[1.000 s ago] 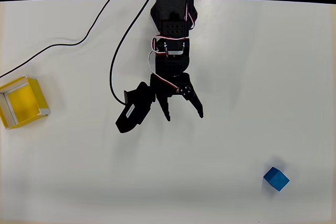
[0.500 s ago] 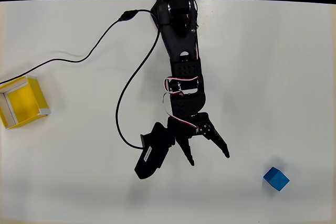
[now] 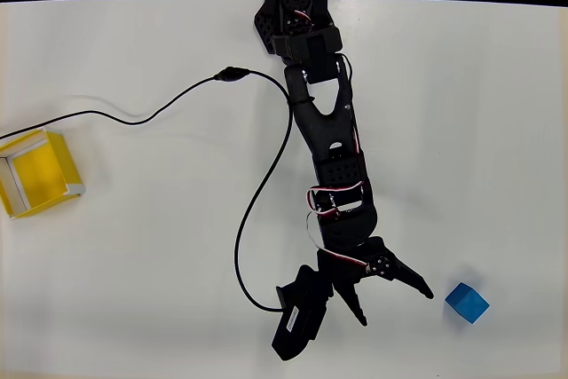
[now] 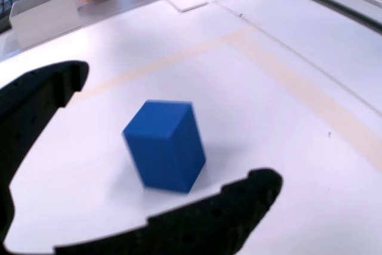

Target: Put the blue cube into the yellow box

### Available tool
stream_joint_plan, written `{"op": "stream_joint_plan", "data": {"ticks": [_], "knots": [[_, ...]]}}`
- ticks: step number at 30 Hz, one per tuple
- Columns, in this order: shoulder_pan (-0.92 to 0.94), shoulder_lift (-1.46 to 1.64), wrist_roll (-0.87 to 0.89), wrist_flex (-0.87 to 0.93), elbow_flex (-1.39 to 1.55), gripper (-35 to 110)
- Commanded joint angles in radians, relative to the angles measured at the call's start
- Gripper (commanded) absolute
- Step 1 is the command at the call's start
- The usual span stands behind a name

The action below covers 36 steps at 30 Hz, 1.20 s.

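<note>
The blue cube [image 3: 467,303] rests on the white table at the lower right in the overhead view. My black gripper [image 3: 395,305] stands open just left of it, not touching, the arm stretched down from the top edge. In the wrist view the blue cube [image 4: 166,146] lies ahead of the open gripper [image 4: 173,129], framed by the two black fingers [image 4: 42,97], with nothing held. The yellow box [image 3: 35,173] sits far off at the left edge, open side up and empty.
A black cable [image 3: 177,104] trails from the arm across the table toward the left and loops down near the gripper. In the wrist view a white bin [image 4: 42,13] and other clutter lie beyond the table's far edge.
The arm has stretched down and to the right across the table, carrying the open gripper from the middle to just beside the blue cube. The cable has shifted with it.
</note>
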Motion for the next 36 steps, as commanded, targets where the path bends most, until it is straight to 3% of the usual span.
{"op": "stream_joint_plan", "data": {"ticks": [1,4,16,36], "knots": [[-0.044,0.012,0.000,0.000,-0.209,54],[-0.063,-0.054,0.008,0.018,-0.279,61],[-0.155,-0.328,-0.035,0.014,-0.526,65],[-0.232,-0.761,-0.060,0.037,-1.002,61]]}}
